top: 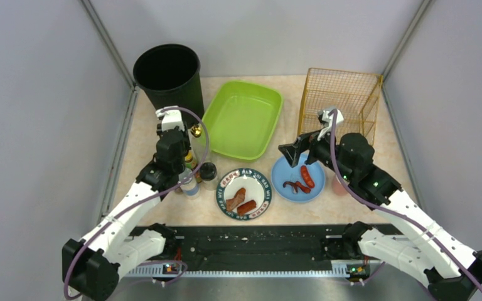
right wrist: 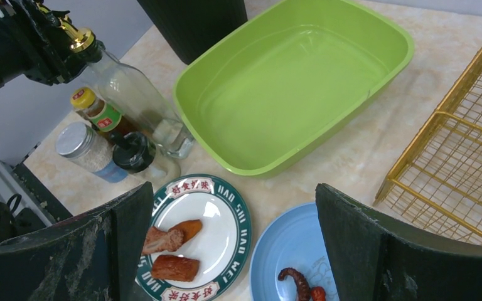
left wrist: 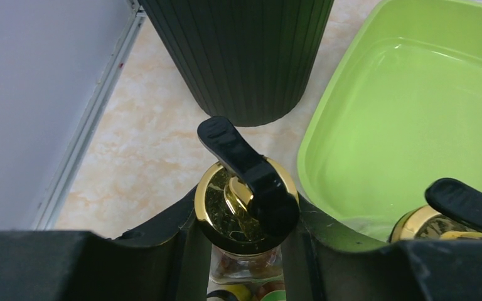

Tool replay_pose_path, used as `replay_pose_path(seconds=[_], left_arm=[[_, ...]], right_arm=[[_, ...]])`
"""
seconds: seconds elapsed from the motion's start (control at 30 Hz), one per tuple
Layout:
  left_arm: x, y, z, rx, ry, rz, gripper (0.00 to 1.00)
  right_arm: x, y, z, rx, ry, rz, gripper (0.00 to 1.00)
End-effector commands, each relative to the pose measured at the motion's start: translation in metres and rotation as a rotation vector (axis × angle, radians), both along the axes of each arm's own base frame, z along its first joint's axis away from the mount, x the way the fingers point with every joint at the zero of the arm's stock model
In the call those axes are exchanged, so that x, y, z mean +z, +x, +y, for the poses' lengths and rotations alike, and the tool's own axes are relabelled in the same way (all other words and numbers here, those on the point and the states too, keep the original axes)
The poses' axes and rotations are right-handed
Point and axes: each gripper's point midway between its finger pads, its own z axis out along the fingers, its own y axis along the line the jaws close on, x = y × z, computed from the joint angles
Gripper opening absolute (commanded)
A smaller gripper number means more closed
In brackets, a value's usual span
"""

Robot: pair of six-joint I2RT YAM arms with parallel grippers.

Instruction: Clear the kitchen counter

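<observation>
A: The left gripper (left wrist: 243,248)?
B: Closed on the gold cap of a bottle (right wrist: 135,100), which stands upright, with its base just beside the tray (top: 241,119).
A: And the right gripper (right wrist: 238,251)?
B: Spread wide and holding nothing, above the blue plate (top: 285,169).
A: The counter (top: 292,88)?
B: It lies under everything, between the grey walls.
</observation>
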Motion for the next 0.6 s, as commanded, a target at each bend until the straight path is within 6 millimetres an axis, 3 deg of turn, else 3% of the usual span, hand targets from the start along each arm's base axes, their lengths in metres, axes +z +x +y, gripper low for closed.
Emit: replay_pose_path(seconds=[0.0, 0.23, 0.57], left_arm=[[0.071, 0.002, 0.01, 0.046, -0.021, -0.183, 0.0], [0.117, -0.007, 0.012, 0.019, -0.017, -0.246, 0.0], [0.199, -0.027, 0.015, -0.026, -0.021, -0.371, 0.0]], right_arm=[[0.017, -0.004, 0.004, 0.019, 0.041, -0.025, 0.98], [0.022, -0.004, 0.003, 0.013, 0.04, -0.022, 0.98], [0.028, -0.003, 0.006, 0.021, 0.048, -0.023, 0.97]])
